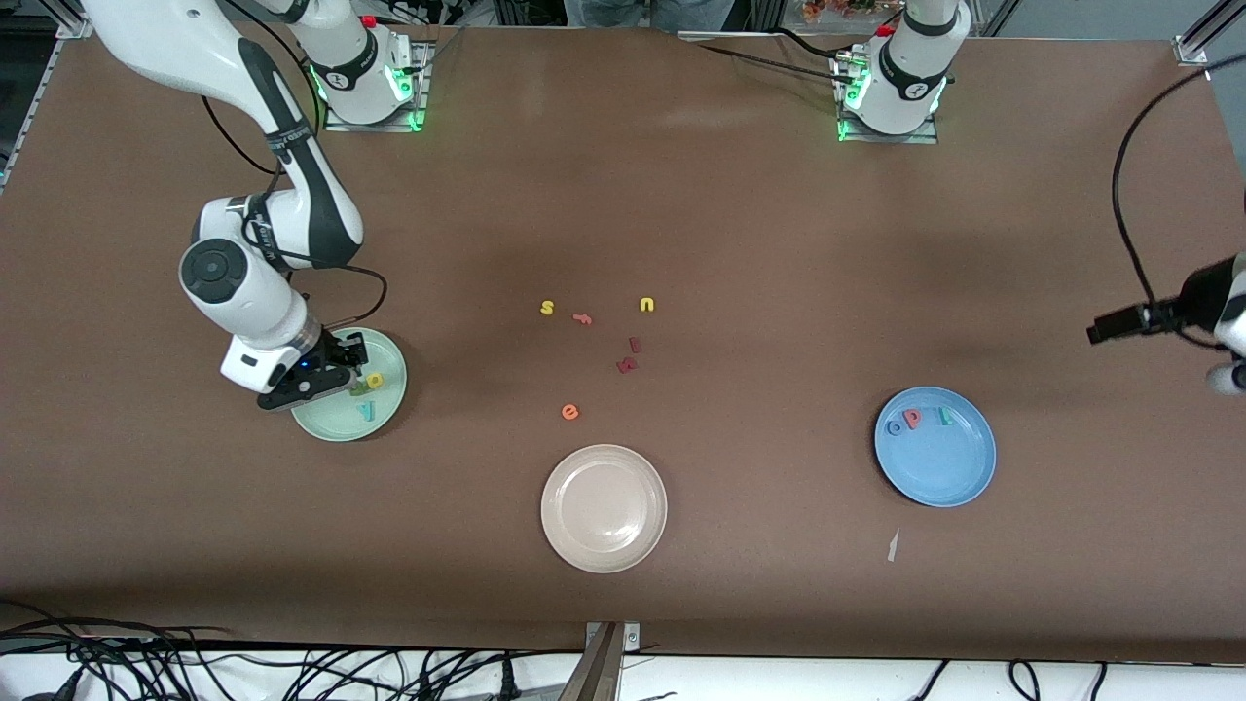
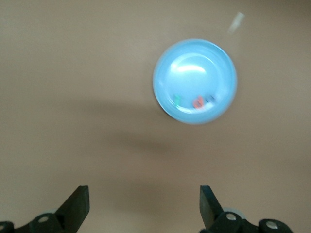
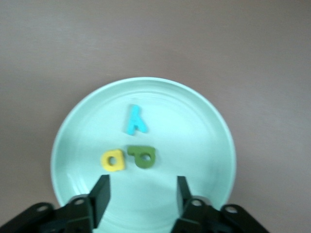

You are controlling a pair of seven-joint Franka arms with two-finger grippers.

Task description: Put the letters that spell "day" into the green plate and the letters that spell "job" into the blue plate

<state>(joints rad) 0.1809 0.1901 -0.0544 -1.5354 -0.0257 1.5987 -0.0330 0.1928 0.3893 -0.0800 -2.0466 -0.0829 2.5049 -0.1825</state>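
Note:
The green plate [image 1: 331, 421] lies at the right arm's end of the table. On it lie the green "d" [image 3: 142, 156], the yellow "a" [image 3: 112, 160] and the teal "y" [image 3: 135, 120]. My right gripper [image 3: 142, 191] hangs low over this plate, open, with nothing between its fingers and the letters just clear of its tips. The blue plate [image 1: 939, 472] holds the blue "o" [image 1: 895, 426], the pink "b" [image 1: 912, 419] and the teal "j" [image 1: 944, 417]. My left gripper [image 2: 142, 206] moves fast high over bare table beside the blue plate [image 2: 194, 68], open and empty.
A beige plate [image 1: 604, 506] sits near the front edge. Loose letters lie mid-table: a yellow "s" [image 1: 547, 308], a pink "f" [image 1: 582, 317], a yellow "u" [image 1: 646, 305], dark red letters [image 1: 628, 355] and an orange "e" [image 1: 570, 412]. A white scrap [image 1: 893, 545] lies near the blue plate.

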